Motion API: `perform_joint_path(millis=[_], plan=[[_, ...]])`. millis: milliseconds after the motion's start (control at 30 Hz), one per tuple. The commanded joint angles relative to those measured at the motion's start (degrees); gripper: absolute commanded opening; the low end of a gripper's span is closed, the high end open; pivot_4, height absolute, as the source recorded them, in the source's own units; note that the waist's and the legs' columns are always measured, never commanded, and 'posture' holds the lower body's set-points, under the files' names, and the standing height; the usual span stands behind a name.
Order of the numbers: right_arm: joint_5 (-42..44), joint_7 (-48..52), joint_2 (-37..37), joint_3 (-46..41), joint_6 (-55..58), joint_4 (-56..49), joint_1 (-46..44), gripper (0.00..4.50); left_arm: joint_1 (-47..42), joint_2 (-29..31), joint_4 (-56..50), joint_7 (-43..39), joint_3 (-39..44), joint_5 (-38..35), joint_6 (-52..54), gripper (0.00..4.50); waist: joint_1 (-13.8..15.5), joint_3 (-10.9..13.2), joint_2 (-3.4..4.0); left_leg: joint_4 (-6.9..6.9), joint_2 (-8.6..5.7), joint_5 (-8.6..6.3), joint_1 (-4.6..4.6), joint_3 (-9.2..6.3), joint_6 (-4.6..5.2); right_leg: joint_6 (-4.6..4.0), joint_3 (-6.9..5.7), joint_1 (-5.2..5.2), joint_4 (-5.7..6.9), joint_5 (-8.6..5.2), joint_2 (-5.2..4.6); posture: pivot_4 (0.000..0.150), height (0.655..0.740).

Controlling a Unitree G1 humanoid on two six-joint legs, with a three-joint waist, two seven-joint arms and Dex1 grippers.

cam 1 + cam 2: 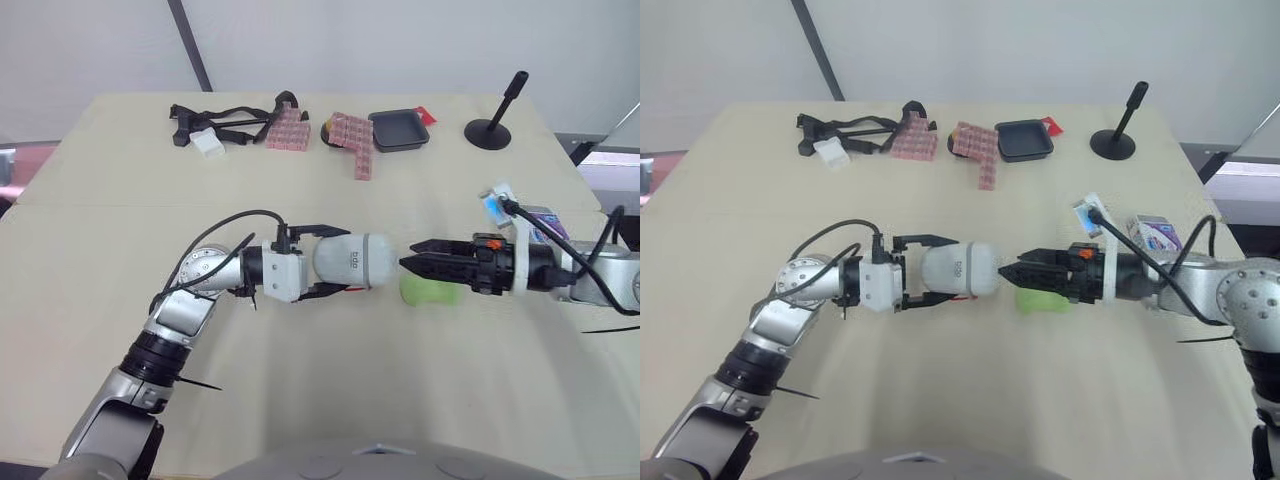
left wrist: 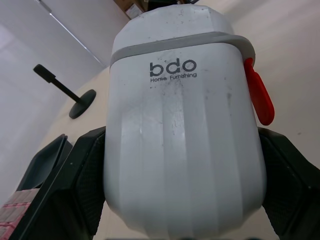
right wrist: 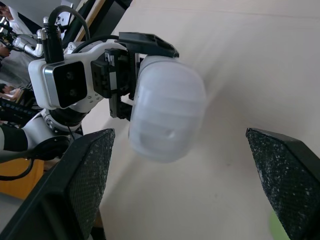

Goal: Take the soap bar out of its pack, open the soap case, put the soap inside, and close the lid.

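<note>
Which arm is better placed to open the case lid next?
Right. The left claw is shut on the soap case and busy holding it; the right claw is open, its tips facing the case's lid end. The green soap lies on the table beneath the right claw.

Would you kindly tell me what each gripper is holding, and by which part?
The left gripper clamps the soap case by the two sides of its body; the right gripper is open and holds nothing.

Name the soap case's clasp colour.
Red clasp on the white plastic soap case; best in left wrist view.
</note>
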Motion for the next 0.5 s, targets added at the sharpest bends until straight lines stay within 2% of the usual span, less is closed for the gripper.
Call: perform_joint_path(millis=[33, 233, 500], plan=[[8.21, -5.24, -0.55, 1.48, -0.65, 0.36, -2.17, 4.50, -0.56, -0.42, -1.40, 2.92, -0.28, 1.61, -2.02, 3.47, 0.13, 0.00, 0.00, 0.00, 0.00, 0.00, 0.00, 0.00, -0.01, 0.00, -0.01, 0.00, 0.00, 0.00, 0.00, 0.150, 0.7400], [11.83, -9.65, -0.22, 4.58, -1.20, 0.89, -3.95, 4.50, -0.67, -0.65, -1.49, 4.44, -0.94, 2.00, -1.64, 3.47, 0.15, 0.00, -0.01, 0.00, 0.00, 0.00, -0.03, 0.00, -0.03, 0.01, -0.05, 0.00, -0.01, 0.00, -0.02, 0.150, 0.7400], [11.84, -12.78, 1.61, 5.62, -2.76, 1.59, -4.27, 4.50, -0.27, -0.98, -3.10, 5.46, -2.06, 1.29, 0.90, 3.47, 0.10, 0.01, -0.01, 0.01, 0.00, 0.00, -0.07, -0.01, -0.05, 0.01, -0.09, -0.02, 0.01, 0.00, -0.02, 0.150, 0.7400]])
